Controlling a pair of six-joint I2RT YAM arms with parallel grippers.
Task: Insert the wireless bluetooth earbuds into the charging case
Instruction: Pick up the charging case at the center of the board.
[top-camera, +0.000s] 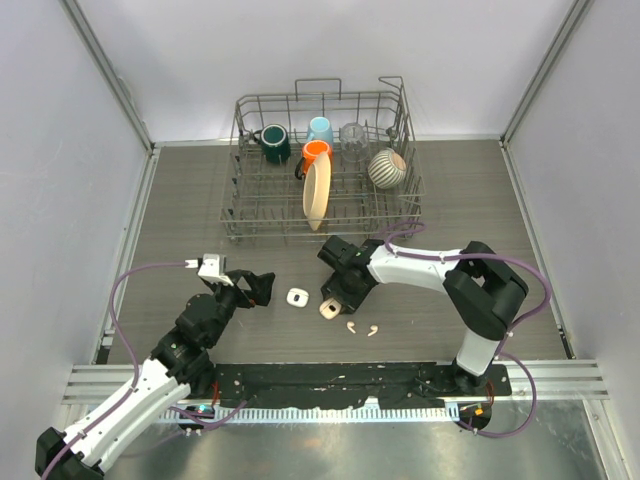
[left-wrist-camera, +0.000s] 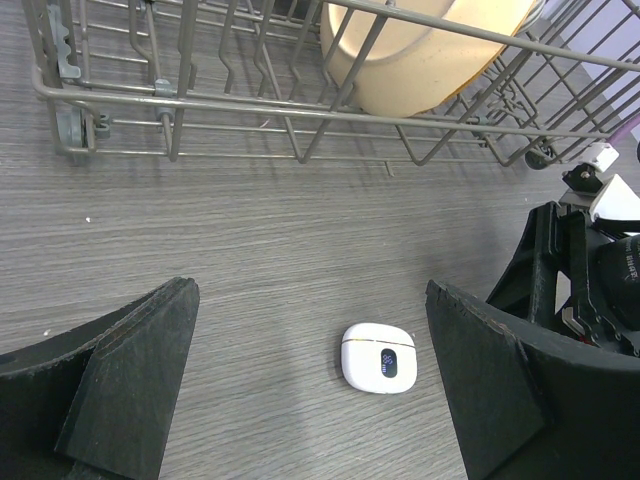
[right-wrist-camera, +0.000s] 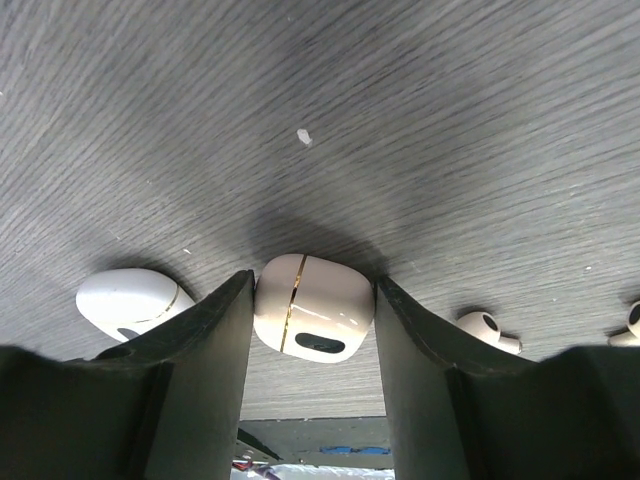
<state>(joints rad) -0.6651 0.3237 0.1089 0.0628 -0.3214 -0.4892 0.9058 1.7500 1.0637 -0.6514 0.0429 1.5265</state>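
Note:
A cream charging case (right-wrist-camera: 313, 307) with a gold seam, lid closed, sits between my right gripper's (right-wrist-camera: 312, 330) fingers, and both pads press its sides; from above it shows at the fingertips (top-camera: 328, 309). A second, white case (left-wrist-camera: 378, 357) with a small dark display lies closed on the table just left of it (top-camera: 297, 297), and also shows in the right wrist view (right-wrist-camera: 125, 300). My left gripper (left-wrist-camera: 310, 390) is open and empty, hovering near this white case (top-camera: 255, 288). Two white earbuds (top-camera: 352, 326) (top-camera: 372, 329) lie on the table right of the cream case; one shows close to the right finger (right-wrist-camera: 480, 327).
A wire dish rack (top-camera: 240, 205) stands at the back with a dark mug (top-camera: 274, 143), blue mug (top-camera: 320, 129), orange mug (top-camera: 316, 152), a cream plate (top-camera: 316, 195), a glass and a striped bowl (top-camera: 386, 168). Its front rail (left-wrist-camera: 300, 115) is close ahead of my left gripper.

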